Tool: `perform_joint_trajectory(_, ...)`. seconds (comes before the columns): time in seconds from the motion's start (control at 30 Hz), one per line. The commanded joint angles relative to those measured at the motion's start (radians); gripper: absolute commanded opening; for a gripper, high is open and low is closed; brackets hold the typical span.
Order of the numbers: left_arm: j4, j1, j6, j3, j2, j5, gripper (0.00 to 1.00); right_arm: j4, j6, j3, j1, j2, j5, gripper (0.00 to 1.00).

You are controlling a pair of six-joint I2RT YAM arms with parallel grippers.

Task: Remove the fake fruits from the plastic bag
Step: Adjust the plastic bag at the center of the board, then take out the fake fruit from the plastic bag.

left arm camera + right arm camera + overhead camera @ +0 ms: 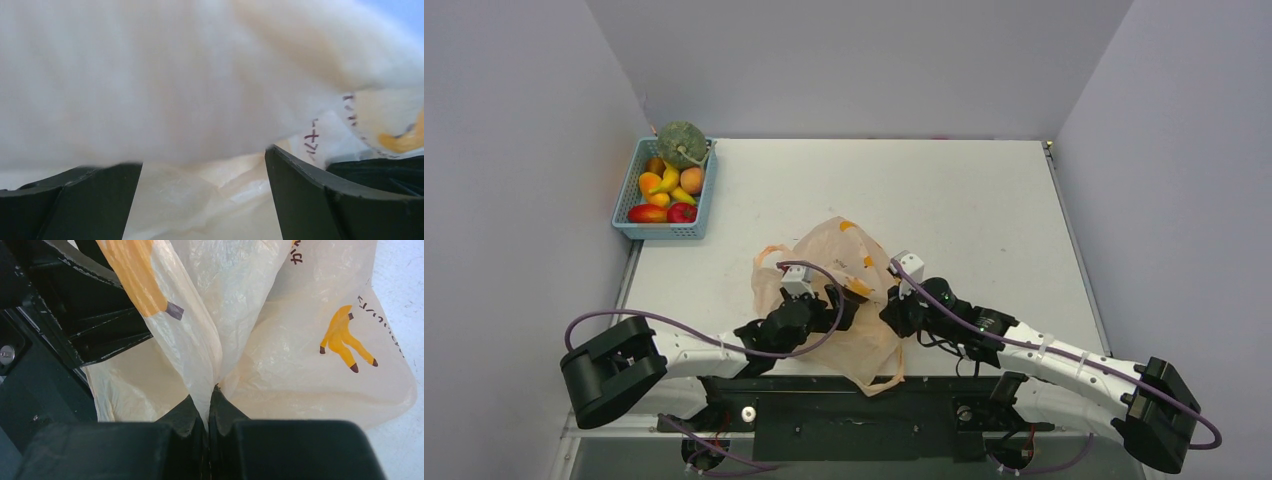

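The peach plastic bag [839, 275] with banana prints lies crumpled at the near middle of the table. My right gripper [894, 303] is shut on a fold of the bag [215, 340], pinching the film between its fingertips [192, 412]. My left gripper [844, 303] is open, its fingers [300, 195] wide apart and pushed in under the bag's film [175, 85]; nothing shows held between them. The fake fruits [669, 185], with the green melon ball [681, 143] on top, lie in the blue basket. No fruit shows inside the bag.
The blue mesh basket [631, 228] stands at the far left edge of the table. Grey walls close in the left, back and right sides. The black base rail [854, 410] runs along the near edge, and the bag hangs over it.
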Motion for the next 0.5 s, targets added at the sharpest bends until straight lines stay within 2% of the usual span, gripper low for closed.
perform_joint_trajectory(0.0,0.014,-0.019,0.101,0.087,0.003,-0.095,0.91,0.04,0.008,0.05,-0.008,-0.013,-0.008,0.0)
perform_joint_trajectory(0.23,-0.041,-0.012,0.18,0.202,0.071,-0.163,0.95,0.024,0.009,0.08,-0.012,-0.011,-0.004,0.0)
perform_joint_trajectory(0.47,-0.083,-0.012,0.322,0.291,0.16,-0.162,0.91,0.027,0.007,0.072,-0.019,-0.018,0.001,0.0)
